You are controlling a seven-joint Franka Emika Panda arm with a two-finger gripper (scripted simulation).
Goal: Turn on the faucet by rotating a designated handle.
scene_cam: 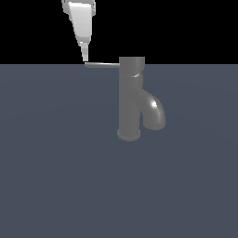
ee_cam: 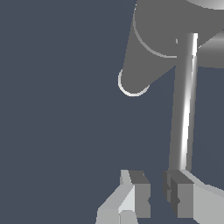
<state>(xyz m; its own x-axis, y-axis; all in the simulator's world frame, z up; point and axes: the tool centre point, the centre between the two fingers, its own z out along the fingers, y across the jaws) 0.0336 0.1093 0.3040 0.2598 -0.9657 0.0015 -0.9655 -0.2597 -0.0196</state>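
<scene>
The faucet is a dull grey upright cylinder on a round base, with a thick spout curving down on the exterior view's right. The handle, a thin flat lever, sticks out level from the top cap toward the exterior view's left. My gripper comes down from above and its tip meets the lever's free end. In the wrist view the handle runs up to one of my fingers, and the faucet lies beyond. The gripper is open by a narrow gap, with nothing between the fingers.
The faucet stands on a flat blue-grey surface that fills the lower part of the exterior view. Behind it is only black background. Nothing else shows on the surface.
</scene>
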